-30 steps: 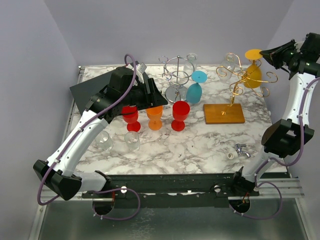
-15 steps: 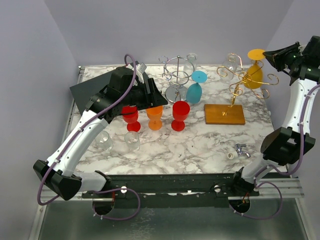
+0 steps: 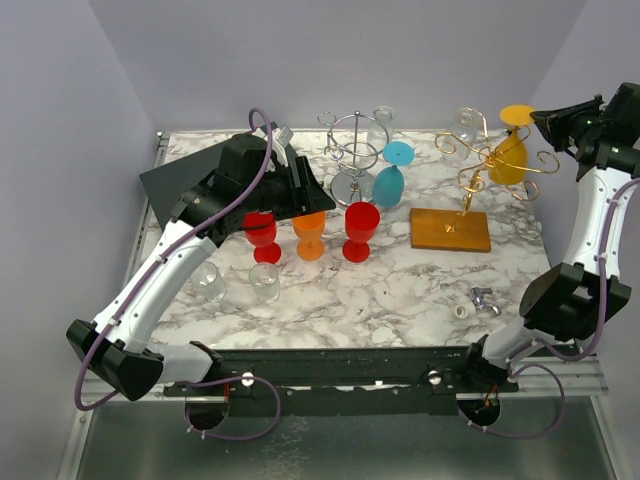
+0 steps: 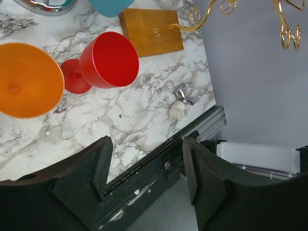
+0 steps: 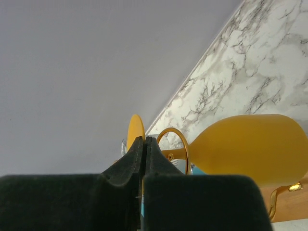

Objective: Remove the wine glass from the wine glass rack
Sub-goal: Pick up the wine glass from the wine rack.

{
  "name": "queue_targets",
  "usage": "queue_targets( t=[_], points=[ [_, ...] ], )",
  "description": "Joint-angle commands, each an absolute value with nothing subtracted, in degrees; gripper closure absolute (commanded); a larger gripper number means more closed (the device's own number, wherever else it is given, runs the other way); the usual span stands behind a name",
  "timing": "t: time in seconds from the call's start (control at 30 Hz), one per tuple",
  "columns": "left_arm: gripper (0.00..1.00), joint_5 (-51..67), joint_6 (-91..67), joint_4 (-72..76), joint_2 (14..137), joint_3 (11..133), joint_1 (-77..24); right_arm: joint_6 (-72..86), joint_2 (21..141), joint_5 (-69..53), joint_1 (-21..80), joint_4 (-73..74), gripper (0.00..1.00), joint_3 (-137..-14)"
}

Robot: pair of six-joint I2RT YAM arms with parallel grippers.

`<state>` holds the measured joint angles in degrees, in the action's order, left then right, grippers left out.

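Observation:
The yellow wine glass (image 3: 509, 160) hangs upside down and tilted in the gold wire rack (image 3: 478, 157), which stands on a wooden base (image 3: 449, 228) at the back right. My right gripper (image 3: 545, 118) is shut on the rim of the glass's round foot (image 3: 517, 113). In the right wrist view the fingertips (image 5: 144, 139) pinch the yellow foot (image 5: 135, 126), the stem passes through a gold ring (image 5: 174, 139), and the bowl (image 5: 245, 149) lies to the right. My left gripper (image 3: 300, 195) hovers open over standing glasses, nothing between its fingers (image 4: 144, 163).
A silver rack (image 3: 355, 160) holds a blue glass (image 3: 390, 180) and a clear one (image 3: 380, 125). Two red glasses (image 3: 360, 228) and an orange one (image 3: 310, 233) stand mid-table, clear glasses (image 3: 208, 283) nearer. A small metal part (image 3: 483, 300) lies front right.
My right gripper has drawn a little to the right with the yellow glass's foot, tilting the glass; the gold rack has shifted slightly with it. The left arm has not moved.

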<state>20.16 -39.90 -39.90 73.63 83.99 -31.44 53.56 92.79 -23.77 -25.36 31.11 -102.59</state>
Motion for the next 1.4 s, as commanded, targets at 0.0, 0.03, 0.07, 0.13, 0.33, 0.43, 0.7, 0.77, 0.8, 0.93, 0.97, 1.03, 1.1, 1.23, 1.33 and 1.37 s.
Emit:
queue_targets(
  t=[0.0,0.03,0.07,0.13,0.33,0.43,0.7,0.77,0.8,0.93,0.97,1.03,1.1,1.23,1.33,1.37],
  points=[
    [0.34,21.0,-40.2,-38.9,73.7,84.9,-31.1,55.5,89.7,-19.2,-26.3,28.9,0.99,-100.7],
    [0.34,20.9,-40.2,-38.9,73.6,84.8,-31.1,56.0,89.4,-18.9,-26.3,28.8,0.99,-100.1],
    [0.34,20.9,-40.2,-38.9,73.6,84.8,-31.1,56.5,89.0,-18.0,-26.3,28.5,1.0,-99.5],
    [0.34,20.9,-40.2,-38.9,73.6,84.8,-31.1,58.2,87.4,-17.0,-26.7,27.1,1.0,-97.1],
    [0.34,20.9,-40.3,-38.9,73.6,84.7,-31.1,62.4,84.3,-15.1,-27.2,23.8,0.99,-92.3],
    [0.34,20.9,-40.3,-38.8,73.6,84.7,-31.0,63.7,83.6,-15.1,-27.4,22.2,0.99,-90.5],
    [0.34,20.7,-40.3,-38.8,73.5,84.5,-31.0,66.8,82.6,-13.6,-27.8,20.2,0.99,-87.1],
    [0.34,20.7,-40.2,-38.8,73.5,84.5,-31.0,67.3,81.9,-12.8,-27.8,19.5,0.99,-86.1],
    [0.34,20.7,-40.2,-38.8,73.5,84.5,-31.0,67.6,81.5,-12.3,-27.8,19.3,0.99,-85.7],
    [0.34,20.8,-40.2,-38.7,73.6,84.5,-31.0,68.6,79.6,-10.4,-27.9,18.5,0.99,-84.1],
    [0.34,20.8,-40.2,-38.8,73.5,84.4,-31.0,68.7,79.3,-10.3,-27.9,18.4,0.99,-83.9],
    [0.34,20.8,-40.1,-38.7,73.5,84.5,-31.0,68.6,78.9,-10.6,-28.0,18.4,0.99,-83.7],
    [0.34,20.8,-40.1,-38.6,73.6,84.5,-30.9,68.3,78.5,-11.1,-28.1,18.3,0.99,-83.6],
    [0.34,21.0,-40.2,-38.5,73.6,84.4,-30.9,67.6,78.1,-12.8,-28.1,19.0,0.99,-83.3],
    [0.34,21.1,-40.3,-38.3,73.5,84.3,-30.9,67.0,77.5,-14.1,-28.1,19.1,0.99,-82.6],
    [0.34,21.2,-40.3,-38.3,73.5,84.2,-30.9,66.7,77.6,-15.0,-28.1,19.1,1.0,-82.6]
  ],
)
